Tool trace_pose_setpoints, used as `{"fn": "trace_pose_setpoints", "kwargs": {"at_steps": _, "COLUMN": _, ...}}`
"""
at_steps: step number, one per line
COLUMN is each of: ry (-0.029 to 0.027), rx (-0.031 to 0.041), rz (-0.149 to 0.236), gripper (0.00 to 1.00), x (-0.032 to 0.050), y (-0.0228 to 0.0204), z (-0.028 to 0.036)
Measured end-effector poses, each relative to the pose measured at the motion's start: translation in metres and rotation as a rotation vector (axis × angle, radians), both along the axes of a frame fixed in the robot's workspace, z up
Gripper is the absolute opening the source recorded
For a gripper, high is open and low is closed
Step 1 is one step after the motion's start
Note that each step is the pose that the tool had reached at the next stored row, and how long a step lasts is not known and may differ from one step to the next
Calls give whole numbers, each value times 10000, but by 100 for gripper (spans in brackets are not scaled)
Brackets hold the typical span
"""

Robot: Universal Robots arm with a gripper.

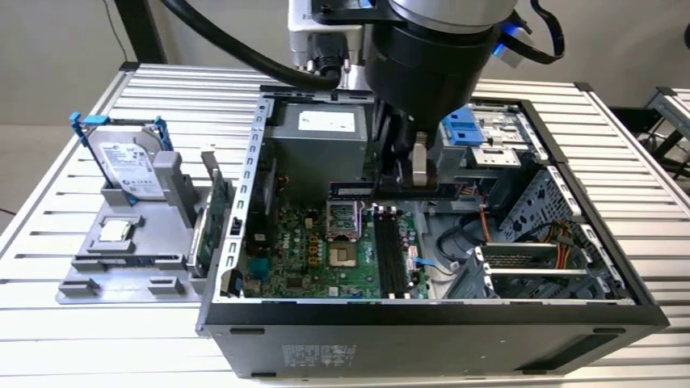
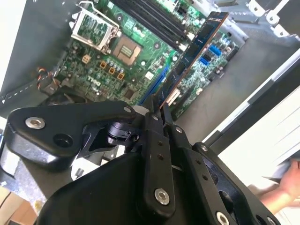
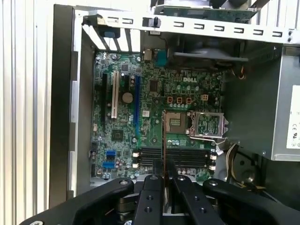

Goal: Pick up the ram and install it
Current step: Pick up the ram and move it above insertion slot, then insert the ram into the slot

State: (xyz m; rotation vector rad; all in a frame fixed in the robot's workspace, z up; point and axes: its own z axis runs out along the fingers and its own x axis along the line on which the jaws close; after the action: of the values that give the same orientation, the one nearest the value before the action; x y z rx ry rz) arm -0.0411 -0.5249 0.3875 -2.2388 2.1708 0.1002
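Note:
My gripper (image 1: 422, 184) is above the open computer case (image 1: 232, 234), shut on the ram (image 1: 351, 190), a thin bluish-green stick held level above the motherboard (image 1: 313, 259). In the second wrist view the ram (image 2: 197, 51) runs out from the shut fingertips (image 2: 165, 112) over the board. The first wrist view has the ram (image 3: 163, 136) edge-on as a thin line leaving the gripper (image 3: 165, 165). The long black memory slots (image 1: 390, 252) lie below and a little in front of the stick; they also appear in the first wrist view (image 3: 187, 157).
A silver hard drive in a blue frame (image 1: 128, 166) and a green expansion card (image 1: 219, 212) stand on a grey fixture (image 1: 129, 267) at the exterior view's left. Inside the case are the power supply (image 1: 323, 133), CPU socket (image 1: 342, 218) and drive cage (image 1: 539, 267). A hand (image 2: 287, 186) shows nearby.

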Motion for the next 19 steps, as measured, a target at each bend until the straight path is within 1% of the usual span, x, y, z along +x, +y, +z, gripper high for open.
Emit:
{"fn": "trace_pose_setpoints", "kwargs": {"at_steps": 9, "ry": 2, "rx": 0, "rz": 0, "gripper": 0, "x": 218, "y": 0, "z": 0}}
{"fn": "trace_pose_setpoints", "kwargs": {"at_steps": 19, "ry": 3, "rx": 1, "rz": 0, "gripper": 0, "x": 426, "y": 0, "z": 0}}
